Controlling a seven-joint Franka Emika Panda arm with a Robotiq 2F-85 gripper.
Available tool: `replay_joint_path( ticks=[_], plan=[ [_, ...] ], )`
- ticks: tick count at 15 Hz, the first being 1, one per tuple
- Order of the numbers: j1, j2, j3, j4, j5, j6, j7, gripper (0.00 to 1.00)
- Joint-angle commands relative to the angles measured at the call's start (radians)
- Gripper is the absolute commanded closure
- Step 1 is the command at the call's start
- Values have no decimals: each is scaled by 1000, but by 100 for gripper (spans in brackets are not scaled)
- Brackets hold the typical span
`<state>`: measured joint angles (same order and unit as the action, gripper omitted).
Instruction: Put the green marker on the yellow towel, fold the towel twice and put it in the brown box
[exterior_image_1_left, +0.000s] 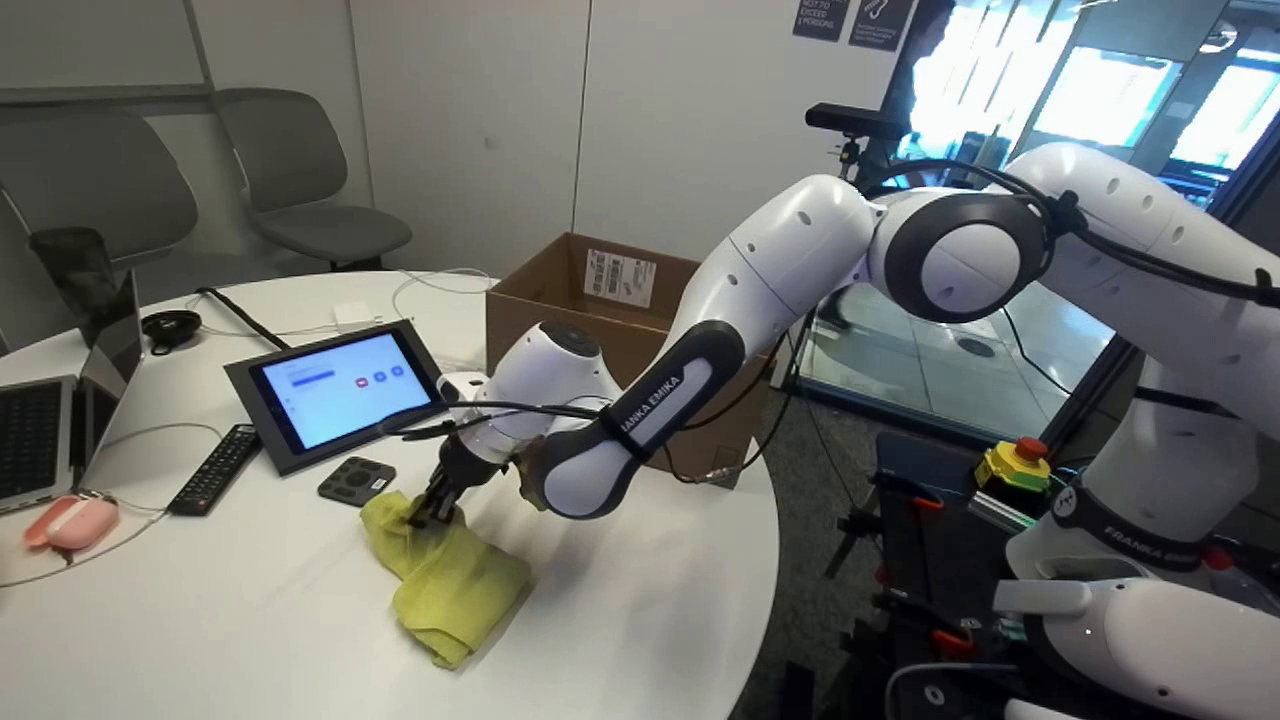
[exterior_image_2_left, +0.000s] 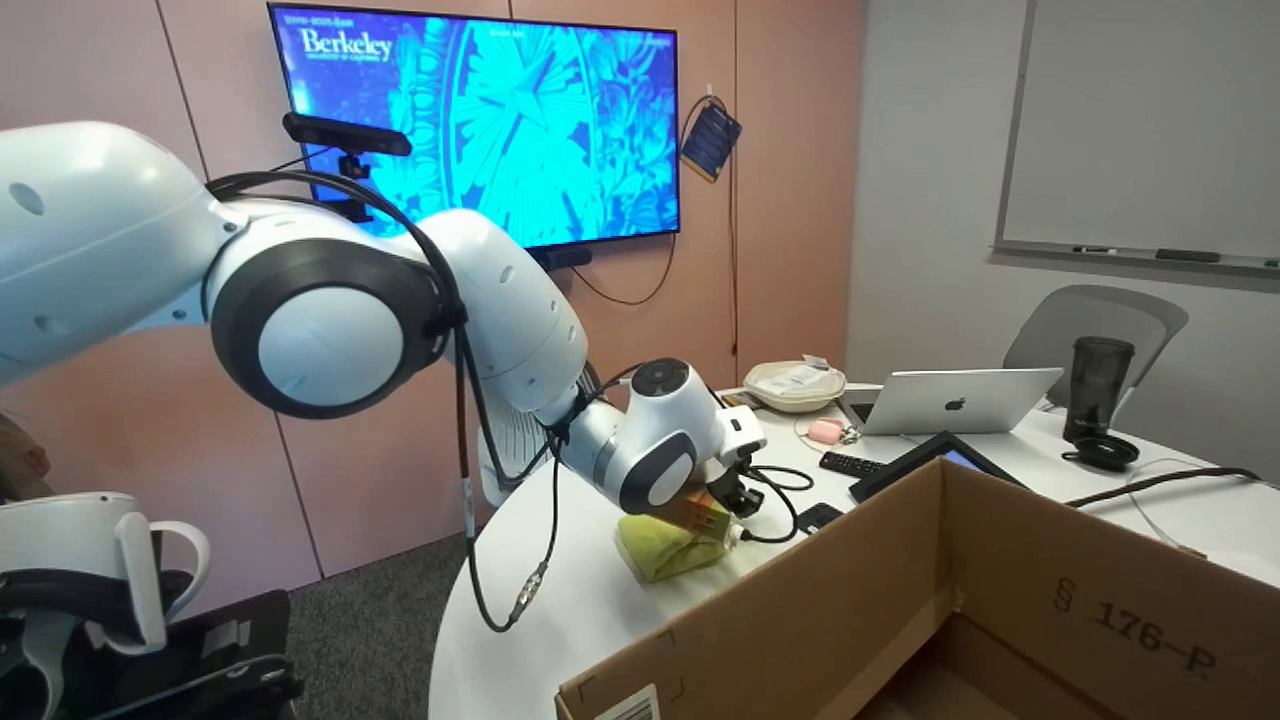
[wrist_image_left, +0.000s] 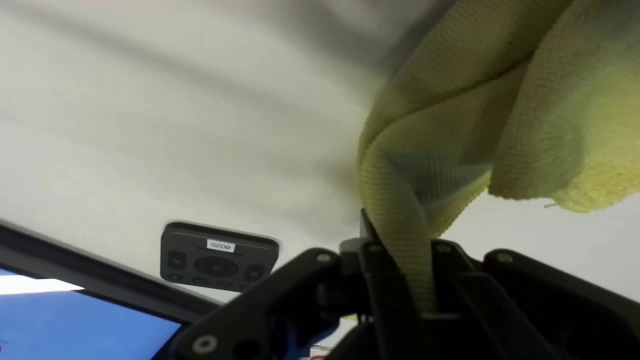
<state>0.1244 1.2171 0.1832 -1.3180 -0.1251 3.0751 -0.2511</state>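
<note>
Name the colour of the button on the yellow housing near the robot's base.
The button is red, best seen in an exterior view.

Finely ribbed yellow for the towel (wrist_image_left: 480, 110) in the black claw (wrist_image_left: 406, 250); white for the counter (exterior_image_1_left: 650, 590) beneath; dark grey for the small remote (wrist_image_left: 219, 257) near the claw; black-framed blue for the tablet (exterior_image_1_left: 340, 388) beyond; brown, white-labelled, for the box (exterior_image_1_left: 630, 345) apart from it.

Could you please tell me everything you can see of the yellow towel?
The yellow towel is soft-looking cloth, ribbed in places and fuzzy in others, folded and rumpled into layers. Its bulk appears to rest on the white table, near a small button pad. The pincer clamps it near one end. Whether anything lies inside its folds is hidden.
</note>
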Motion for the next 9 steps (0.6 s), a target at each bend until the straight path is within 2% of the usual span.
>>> replay_joint_path(
  ticks=[1, 4, 7, 9],
  plan=[
    [-75, -142, 86, -244, -74, 56, -102, 94],
    [-145, -210, 170, -376, -158, 43, -173, 94],
    [-172, -295, 186, -520, -203, 72, -191, 94],
    [-205, -319, 214, -554, -199, 49, -189, 94]
  ],
)
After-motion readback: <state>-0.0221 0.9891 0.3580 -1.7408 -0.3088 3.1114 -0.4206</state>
